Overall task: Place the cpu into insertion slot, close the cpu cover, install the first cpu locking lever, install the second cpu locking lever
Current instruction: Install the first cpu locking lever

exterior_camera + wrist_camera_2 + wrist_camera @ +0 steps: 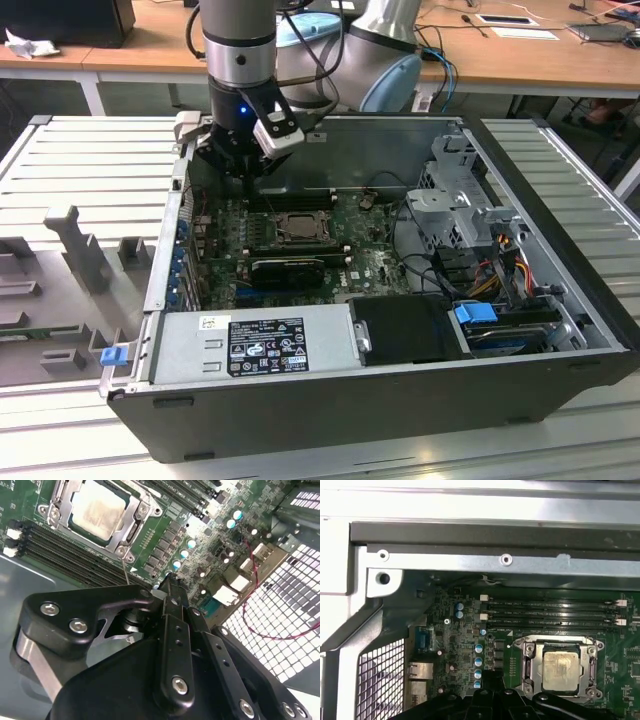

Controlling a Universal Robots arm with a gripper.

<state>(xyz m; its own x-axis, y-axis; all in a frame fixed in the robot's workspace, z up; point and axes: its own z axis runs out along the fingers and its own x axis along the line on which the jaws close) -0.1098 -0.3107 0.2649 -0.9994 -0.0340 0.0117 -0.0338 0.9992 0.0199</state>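
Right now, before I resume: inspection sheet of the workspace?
Surface: slatted metal table, open computer case on it.
Job's things: cpu seated in the insertion slot; cpu cover down around it; latching unclear.
Clutter: grey fixture blocks at the exterior view's left.
Gripper: gripper over the motherboard beside the slot, apart from the cpu.
Cables: red wire near the rear grille; coloured wire bundle by the drive cage.
Surroundings: wooden desks behind; power supply in the case.

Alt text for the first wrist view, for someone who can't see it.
The cpu sits in the insertion slot of a green motherboard, framed by the cpu cover, inside an open computer case. The robot's black hand hovers beside it.
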